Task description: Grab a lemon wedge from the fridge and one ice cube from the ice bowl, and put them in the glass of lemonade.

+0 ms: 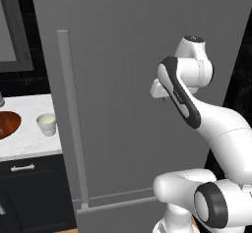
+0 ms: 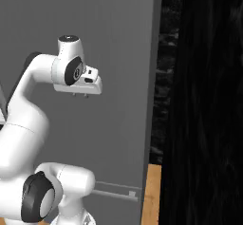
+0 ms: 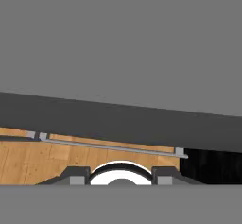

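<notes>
The fridge (image 1: 128, 55) stands shut, its flat grey door close in front of me with the long bar handle (image 1: 71, 114) at its left; the lemon wedge is hidden behind that door. My gripper (image 2: 79, 95) hangs in front of the door at mid height, pointing down, open, with nothing between its fingertips (image 3: 78, 176). On the counter to the left sit the glass of lemonade (image 1: 47, 124) and the reddish-brown ice bowl (image 1: 7, 124), which the picture's edge cuts. I cannot make out an ice cube in it.
The white marbled counter (image 1: 29, 146) tops dark drawers (image 1: 29, 178) left of the fridge. A black wall (image 2: 204, 100) runs along the fridge's right side. Wooden floor (image 2: 152, 191) shows below the door's lower edge (image 3: 118, 124).
</notes>
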